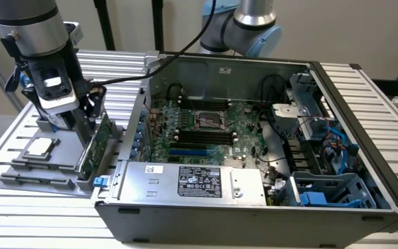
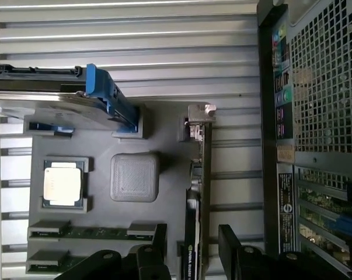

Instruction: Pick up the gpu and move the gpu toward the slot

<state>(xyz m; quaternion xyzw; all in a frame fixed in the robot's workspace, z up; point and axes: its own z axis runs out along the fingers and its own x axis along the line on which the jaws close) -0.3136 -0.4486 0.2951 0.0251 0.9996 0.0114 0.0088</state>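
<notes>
One open case (image 1: 254, 224) lies at the exterior view's right, with a grey tray (image 1: 20, 177) just beside it. The gpu (image 2: 206, 175) stands on edge in the tray, near the case. The gripper (image 2: 193, 228) straddles the gpu, jaws apart. A chip (image 2: 63, 184) sits in a tray recess.

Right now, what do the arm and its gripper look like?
The arm is silver tubing with light-blue joint caps and a black cable trailing from it. The gripper has black blocky fingers below a grey and black body.
</notes>
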